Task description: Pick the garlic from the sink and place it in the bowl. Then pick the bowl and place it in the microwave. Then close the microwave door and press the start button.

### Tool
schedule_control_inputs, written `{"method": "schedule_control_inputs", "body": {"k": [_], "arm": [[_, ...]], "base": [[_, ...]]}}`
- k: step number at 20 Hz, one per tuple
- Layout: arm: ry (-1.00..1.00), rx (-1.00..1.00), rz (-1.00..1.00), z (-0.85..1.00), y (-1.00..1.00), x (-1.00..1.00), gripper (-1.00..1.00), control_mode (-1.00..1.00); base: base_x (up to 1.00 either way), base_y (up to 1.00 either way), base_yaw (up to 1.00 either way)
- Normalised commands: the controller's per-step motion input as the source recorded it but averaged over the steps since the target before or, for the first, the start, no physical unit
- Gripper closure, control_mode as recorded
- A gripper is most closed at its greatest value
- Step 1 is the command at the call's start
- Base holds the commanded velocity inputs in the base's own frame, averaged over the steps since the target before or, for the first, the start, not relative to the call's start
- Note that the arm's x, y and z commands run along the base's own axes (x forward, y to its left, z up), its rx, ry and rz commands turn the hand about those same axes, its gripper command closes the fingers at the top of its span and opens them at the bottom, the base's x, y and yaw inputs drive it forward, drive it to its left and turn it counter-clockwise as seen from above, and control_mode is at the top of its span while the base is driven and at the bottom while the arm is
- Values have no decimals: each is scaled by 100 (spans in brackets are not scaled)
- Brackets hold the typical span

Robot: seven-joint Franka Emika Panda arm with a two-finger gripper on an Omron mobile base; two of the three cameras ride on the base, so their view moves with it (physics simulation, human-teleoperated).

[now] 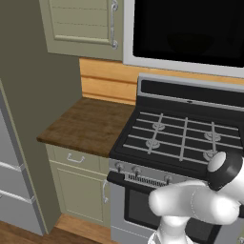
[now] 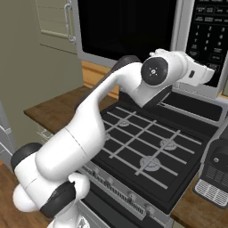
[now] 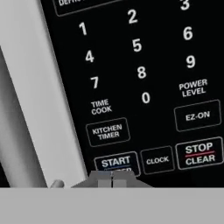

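Up close, the microwave hangs above the gas stove, its door shut, black glass framed in grey, with a dark keypad panel of white numerals at its right. Raised and stretched forward, the white arm sets the gripper, jaws pressed together and empty, right at the START button.

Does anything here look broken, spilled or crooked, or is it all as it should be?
Nothing stands out. The microwave door is closed, the stove and wooden counter look tidy, and the closed gripper sits at the START button on the control panel.
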Motion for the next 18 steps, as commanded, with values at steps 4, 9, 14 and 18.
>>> {"method": "schedule_control_inputs", "body": {"k": [4,9,14,18], "arm": [[0,2,0,0,-13,35,100,-100],[0,4,1,-7,-24,20,100,-100],[0,9,4,-17,-35,43,100,-100],[-8,3,2,-11,-9,9,100,-100]], "base": [[0,0,0],[0,0,0],[0,0,0],[0,0,0]]}}
